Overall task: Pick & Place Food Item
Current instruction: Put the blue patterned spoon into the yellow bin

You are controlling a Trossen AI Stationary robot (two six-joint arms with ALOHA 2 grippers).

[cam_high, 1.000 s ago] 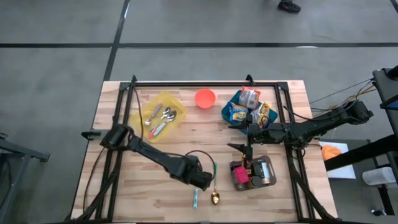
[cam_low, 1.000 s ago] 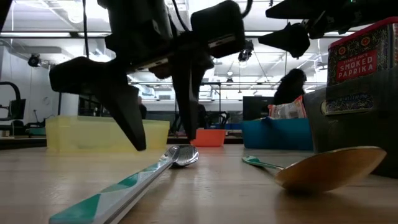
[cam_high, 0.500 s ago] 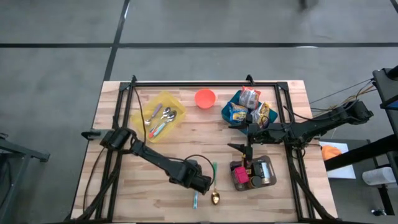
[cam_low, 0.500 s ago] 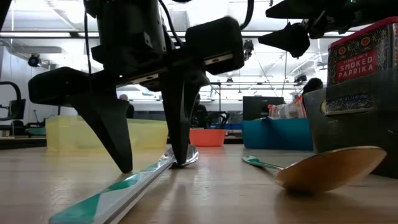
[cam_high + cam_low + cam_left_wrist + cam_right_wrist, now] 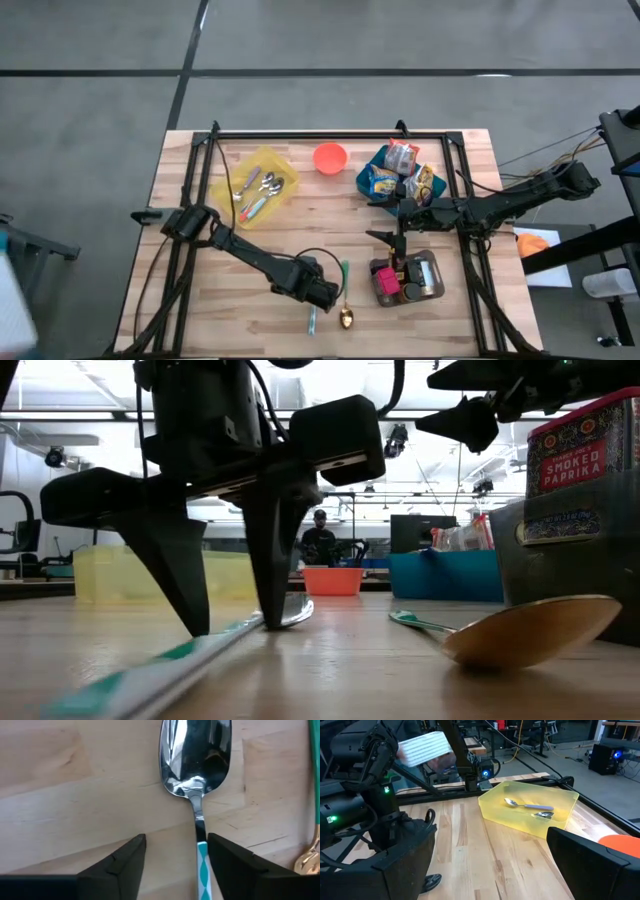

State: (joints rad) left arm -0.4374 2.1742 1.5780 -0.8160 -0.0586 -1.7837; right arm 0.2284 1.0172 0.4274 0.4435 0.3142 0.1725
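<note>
Your left gripper (image 5: 175,857) points straight down at the near middle of the table (image 5: 300,220), its two dark wedge-shaped fingers (image 5: 170,570) spread with tips on or just above the wood. Between them lies a spoon (image 5: 196,765) — polished mirror-bright steel bowl, narrow neck, handle patterned in teal and white. One finger tip touches or nearly touches the handle; the other stands clear of it, so the spoon is straddled, not pinched. Just beside it lies a second spoon (image 5: 346,318) with a gold bowl and a thin green handle.

Your right gripper (image 5: 490,865) hangs level above the right side of the table, fingers spread wide and holding nothing.

The food items sit in a blue bin (image 5: 372,183) at the far right: crinkly foil and plastic snack packets (image 5: 401,157). Nearer, a clear tray (image 5: 428,272) holds a red tin (image 5: 575,460) labelled smoked paprika. At the far left, a translucent yellow bin (image 5: 258,185) holds several spoons, and a small orange bowl (image 5: 330,157) stands between the two bins.

The table is pale butcher-block wood, planks with visible grain, framed by black rails. Beyond it — grey floor with dark lines, a bright ceiling-lit workshop with desks and monitors, and a person (image 5: 320,540) standing far off.
</note>
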